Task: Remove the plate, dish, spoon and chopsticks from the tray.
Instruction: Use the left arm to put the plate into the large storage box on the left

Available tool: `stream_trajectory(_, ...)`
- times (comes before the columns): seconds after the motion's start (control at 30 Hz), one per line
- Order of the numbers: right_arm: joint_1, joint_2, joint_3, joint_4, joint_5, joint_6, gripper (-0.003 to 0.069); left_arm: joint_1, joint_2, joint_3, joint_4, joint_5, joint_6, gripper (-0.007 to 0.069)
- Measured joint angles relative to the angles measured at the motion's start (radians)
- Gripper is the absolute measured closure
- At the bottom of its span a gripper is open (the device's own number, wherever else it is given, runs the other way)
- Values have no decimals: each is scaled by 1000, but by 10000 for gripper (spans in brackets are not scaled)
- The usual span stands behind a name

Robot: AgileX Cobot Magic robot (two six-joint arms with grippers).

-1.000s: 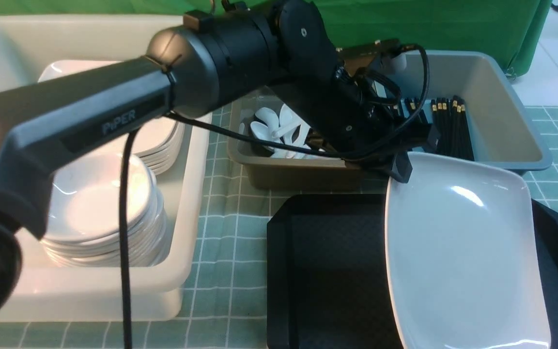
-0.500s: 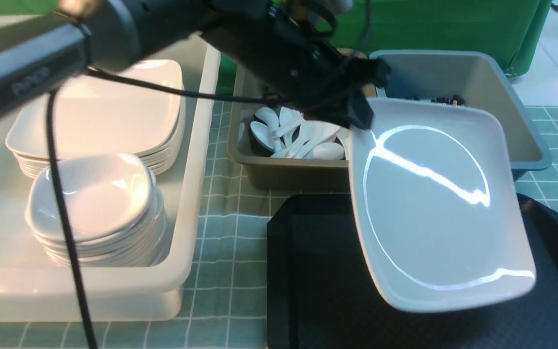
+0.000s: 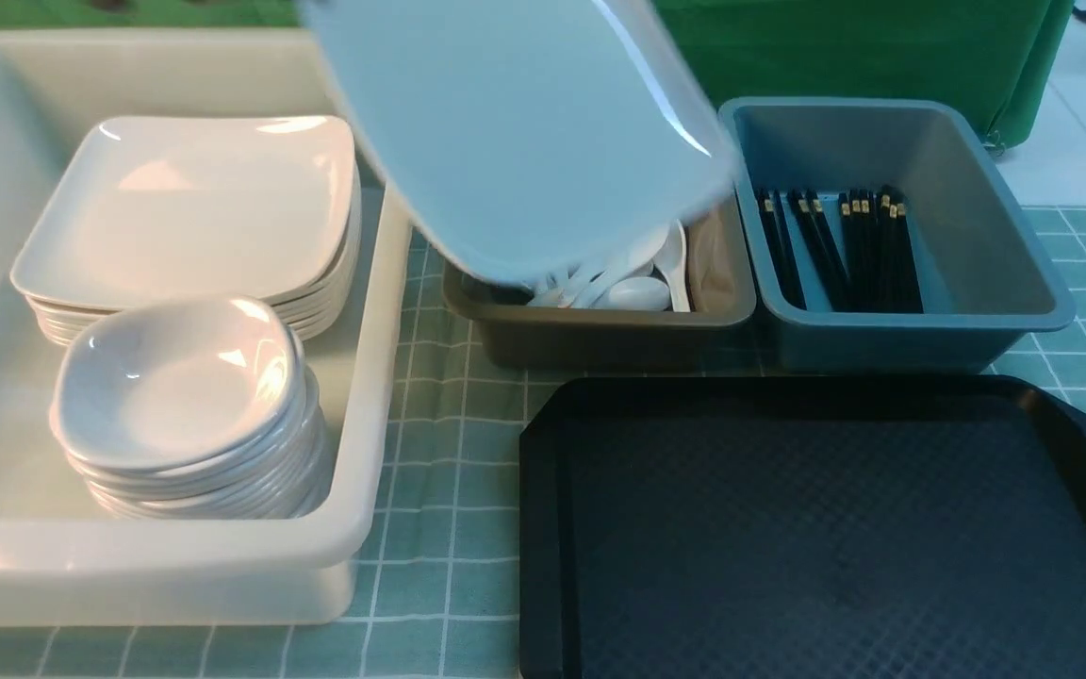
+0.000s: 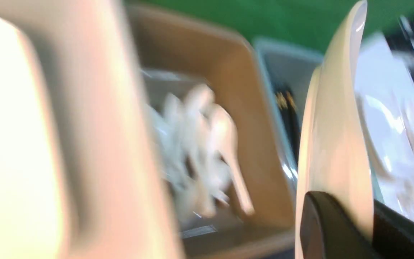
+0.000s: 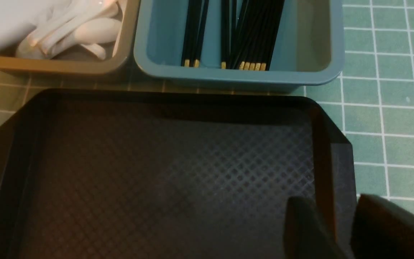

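Note:
The large white square plate (image 3: 524,132) hangs tilted in the air above the brown bin and the edge of the white tub. In the left wrist view my left gripper (image 4: 347,207) is shut on the rim of the plate (image 4: 336,144); the gripper is out of the front view. The black tray (image 3: 826,528) is bare, also in the right wrist view (image 5: 156,172). My right gripper (image 5: 336,219) is open and empty above the tray's right rim. Spoons (image 3: 642,283) lie in the brown bin, chopsticks (image 3: 868,250) in the blue-grey bin.
The white tub (image 3: 378,311) at the left holds a stack of square plates (image 3: 194,207) and a stack of small deep dishes (image 3: 175,387). The brown bin (image 3: 600,335) and blue-grey bin (image 3: 1024,283) stand behind the tray on a green checked cloth (image 3: 453,434).
The left arm has lifted the plate off the tray and swung it up and to the left, out over the brown bin. The arm itself has left the front view.

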Motion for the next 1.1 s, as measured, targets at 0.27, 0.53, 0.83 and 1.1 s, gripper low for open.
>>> stream_trajectory(0.27,47,0,0,0,3,0,421,287,-41,1,2,-8,-17,597)
stream_trajectory(0.53,94,0,0,0,-3,0,421,353,-27,1,116,-111,-109,597)
stream_trajectory(0.83,94,0,0,0,-34,0,421,324,111,2,249,-127,-214,596)
stream_trajectory(1.1,94,0,0,0,-64,0,421,254,138,45,363,-212,-310,598)
